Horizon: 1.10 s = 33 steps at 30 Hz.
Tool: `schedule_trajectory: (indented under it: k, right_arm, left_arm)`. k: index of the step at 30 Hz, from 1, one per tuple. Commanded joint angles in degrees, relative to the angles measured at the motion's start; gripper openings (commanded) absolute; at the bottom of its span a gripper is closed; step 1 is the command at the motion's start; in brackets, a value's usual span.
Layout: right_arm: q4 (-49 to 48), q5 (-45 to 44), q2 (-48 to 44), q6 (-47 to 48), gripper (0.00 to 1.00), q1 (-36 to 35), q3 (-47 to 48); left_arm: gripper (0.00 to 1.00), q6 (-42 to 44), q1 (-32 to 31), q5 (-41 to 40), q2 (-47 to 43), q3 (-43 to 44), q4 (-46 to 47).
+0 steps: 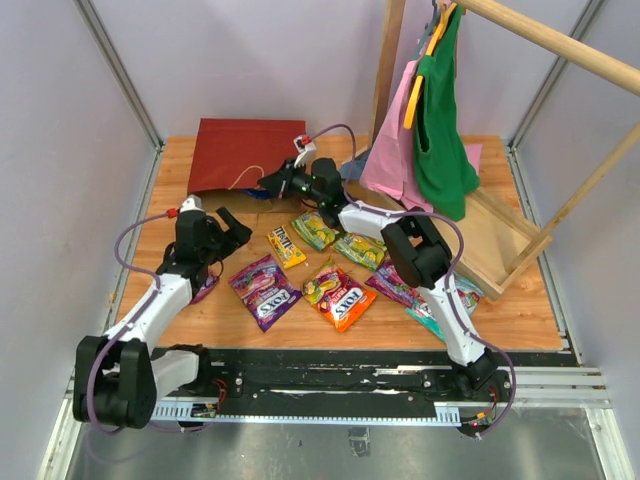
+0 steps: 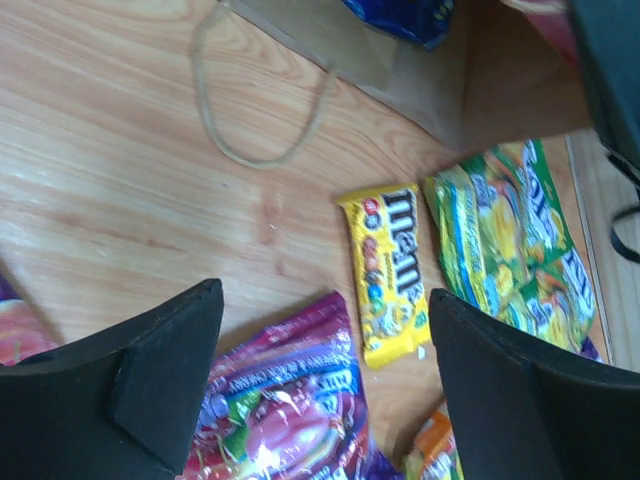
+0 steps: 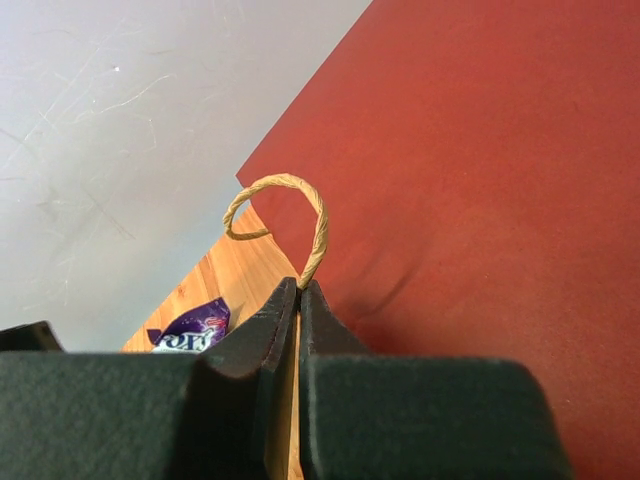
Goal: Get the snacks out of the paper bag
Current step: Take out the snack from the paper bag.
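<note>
Right gripper (image 3: 299, 290): fingers pressed together, clamped on edge of paper bag (image 1: 240, 150) at base of twine handle (image 3: 300, 205). Bag laid flat on far side of table (image 1: 520, 310), left of centre, mouth turned toward arms. Left gripper (image 2: 322, 300): jaws spread wide, nothing held, suspended over purple packet (image 2: 290, 410) and yellow packet (image 2: 390, 275). Green packet (image 2: 500, 240) and orange packet (image 1: 345, 303) laid out on table before bag. Blue packet (image 2: 400, 15) seen at bag mouth; whether inside cannot be told.
</note>
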<state>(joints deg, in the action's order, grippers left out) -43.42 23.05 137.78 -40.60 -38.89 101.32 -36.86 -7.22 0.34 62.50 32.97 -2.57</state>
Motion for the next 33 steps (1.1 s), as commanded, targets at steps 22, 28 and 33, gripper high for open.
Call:
schedule_trajectory:
  k: [22,28,33]
  right_arm:
    - [4.5,1.7,-3.9,1.2,0.01,-1.3,9.6]
    - [7.0,1.8,-3.3,2.3,0.01,-2.3,12.9]
    - [7.2,1.7,-4.3,3.2,0.01,-2.4,11.6]
  left_arm:
    - [0.79,-15.7,8.5,3.0,34.4,-1.9,59.1]
    - [0.72,-24.7,8.5,4.9,46.4,-1.2,77.8]
    - [0.68,-28.7,8.5,2.9,52.7,2.7,81.0]
